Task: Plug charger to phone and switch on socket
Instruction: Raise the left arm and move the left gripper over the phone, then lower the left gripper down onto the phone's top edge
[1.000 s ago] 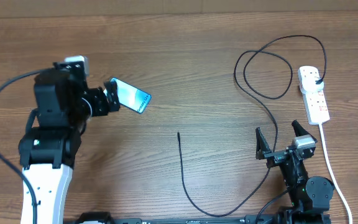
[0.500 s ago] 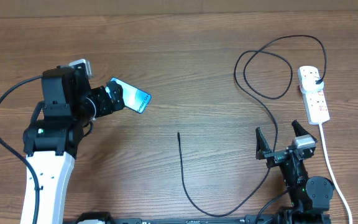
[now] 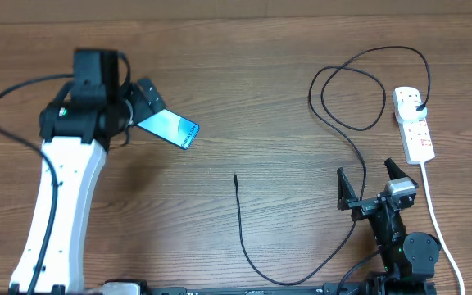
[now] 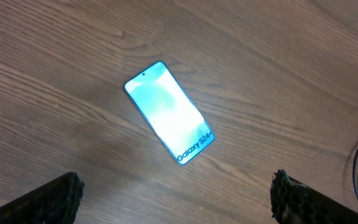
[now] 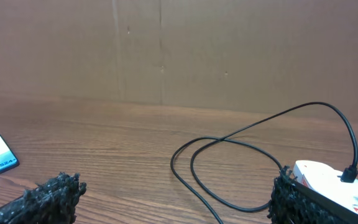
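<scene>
Left gripper [image 3: 142, 104] hovers jaws spread wide over the phone [image 3: 169, 127], holding nothing. Right gripper [image 3: 369, 182] is wide open and empty too, near the power strip. Phone lies flat toward the left edge, screen glowing teal, "Galaxy S24+" readable.

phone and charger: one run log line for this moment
phone: flat on table, screen lit, unplugged | charger: plug in socket, tip loose on table | left gripper: open, over phone | right gripper: open, empty
</scene>
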You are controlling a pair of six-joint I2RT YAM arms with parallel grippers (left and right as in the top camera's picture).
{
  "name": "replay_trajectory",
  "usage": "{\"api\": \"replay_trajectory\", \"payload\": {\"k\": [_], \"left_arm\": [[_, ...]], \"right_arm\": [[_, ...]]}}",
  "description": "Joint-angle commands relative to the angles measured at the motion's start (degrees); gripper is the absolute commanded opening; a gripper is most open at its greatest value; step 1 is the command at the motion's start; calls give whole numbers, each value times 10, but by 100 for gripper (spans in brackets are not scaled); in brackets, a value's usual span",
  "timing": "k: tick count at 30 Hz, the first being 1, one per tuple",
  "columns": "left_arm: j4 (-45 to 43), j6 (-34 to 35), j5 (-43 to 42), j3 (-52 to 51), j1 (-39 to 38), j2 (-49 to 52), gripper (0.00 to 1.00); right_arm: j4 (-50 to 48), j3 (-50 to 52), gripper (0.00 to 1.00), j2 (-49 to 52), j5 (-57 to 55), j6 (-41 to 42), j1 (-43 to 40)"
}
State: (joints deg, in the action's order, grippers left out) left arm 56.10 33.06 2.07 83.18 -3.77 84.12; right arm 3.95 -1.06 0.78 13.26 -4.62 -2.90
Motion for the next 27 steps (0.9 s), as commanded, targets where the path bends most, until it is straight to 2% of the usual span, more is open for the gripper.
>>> {"api": "replay_trajectory", "payload": {"k": [1,4,9,12,27], "left_arm": [[21,70,42,60,-21,48,100],[35,111,44,83,-29,75,100],[71,242,46,106,-30,119,100],[77,294,45,106,-30,138,100],[73,298,23,106,-35,149,100]], "right_arm": [[-3,6,100,-5,-3,3,4],[-3,6,100,-5,-3,3,4],[-3,6,100,-5,-3,3,4],[-3,6,100,-5,-3,3,4],[-3,6,100,-5,-3,3,4]]}}
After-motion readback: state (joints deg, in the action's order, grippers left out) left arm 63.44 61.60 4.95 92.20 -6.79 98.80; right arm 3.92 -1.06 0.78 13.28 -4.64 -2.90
